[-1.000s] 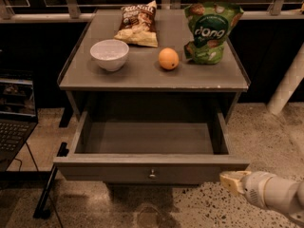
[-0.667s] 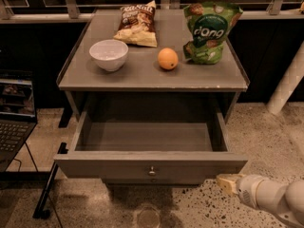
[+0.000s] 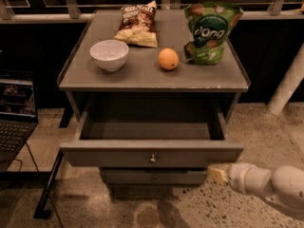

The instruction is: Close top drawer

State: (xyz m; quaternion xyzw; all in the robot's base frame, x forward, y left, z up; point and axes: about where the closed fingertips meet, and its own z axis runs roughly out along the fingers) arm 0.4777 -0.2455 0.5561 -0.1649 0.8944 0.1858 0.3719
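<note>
At five o'clock of the open top drawer (image 3: pixel 152 153), the tool (image 3: pixel 219 174) sat just below the front's right corner; how wide it gaped, cannot tell.

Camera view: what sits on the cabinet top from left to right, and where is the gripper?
White bowl → brown snack bag → orange → green snack bag. The gripper is at lower right, just below the right end of the open top drawer.
</note>
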